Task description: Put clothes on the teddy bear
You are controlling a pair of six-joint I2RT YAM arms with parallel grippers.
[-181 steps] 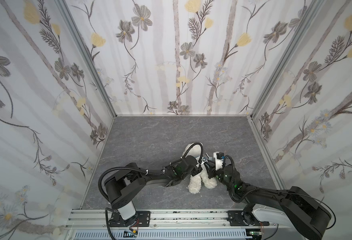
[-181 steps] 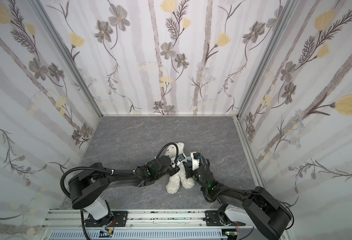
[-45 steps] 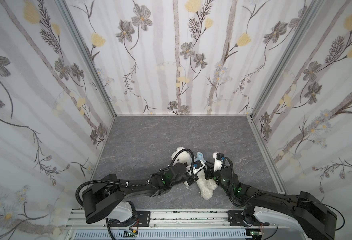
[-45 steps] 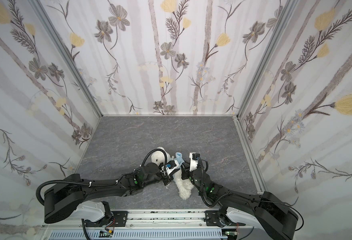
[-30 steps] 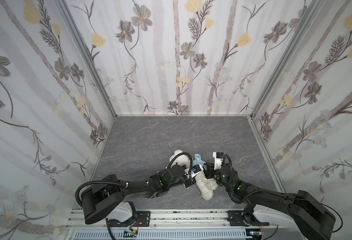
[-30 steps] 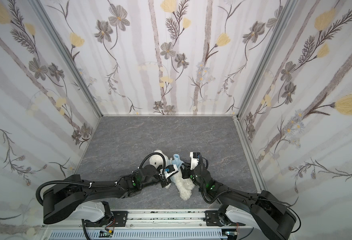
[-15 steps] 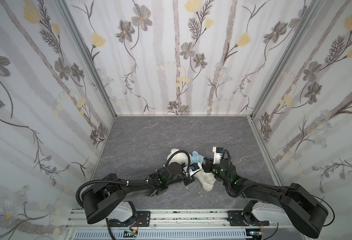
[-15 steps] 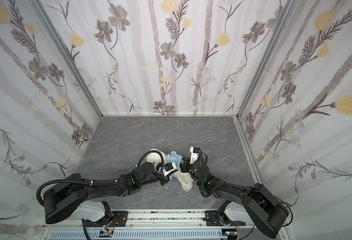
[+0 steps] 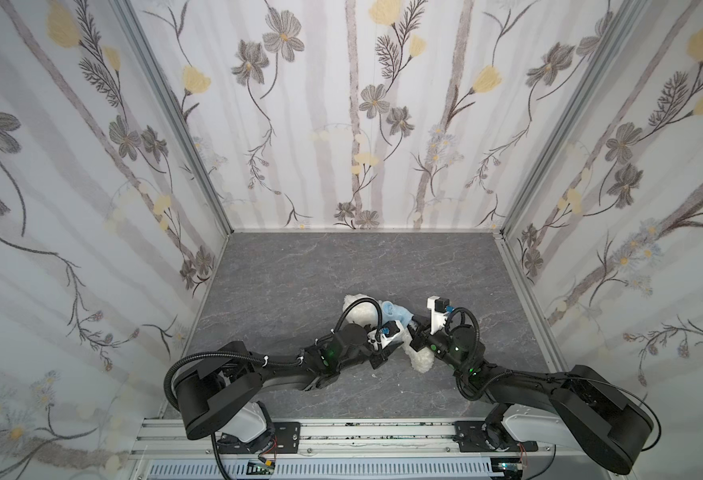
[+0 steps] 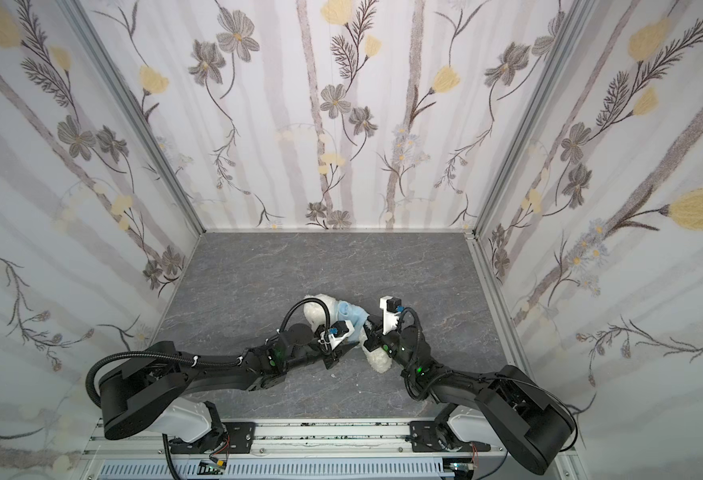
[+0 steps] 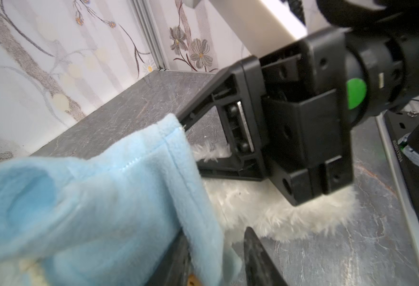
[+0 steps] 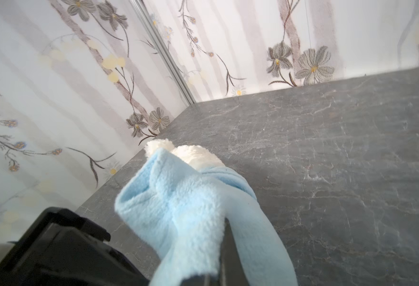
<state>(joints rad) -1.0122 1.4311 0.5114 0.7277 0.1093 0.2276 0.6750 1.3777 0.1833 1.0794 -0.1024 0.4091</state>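
I see the bear (image 9: 360, 311) lying on the grey floor (image 9: 299, 270), near the front and in the middle, right between my two grippers. Its round white head points to the back left and its legs point to the front right. The hoodie (image 9: 396, 311) is bunched over its middle, just beside the head. It is soft, light blue fleece with stitched hems, and it folds like a little pocket. In the right wrist view, white fluff pokes out of its far fold. My right gripper (image 12: 225, 237) is pinched tight on the hoodie, with blue cloth on both sides of its black fingers. My left gripper (image 11: 215, 257) has its fingers partly apart. A hoodie hem hangs against one finger, but nothing is squeezed. The bear's fur is long and shaggy. The floor looks like cracked stone, and the walls (image 9: 341, 124) have flower paper
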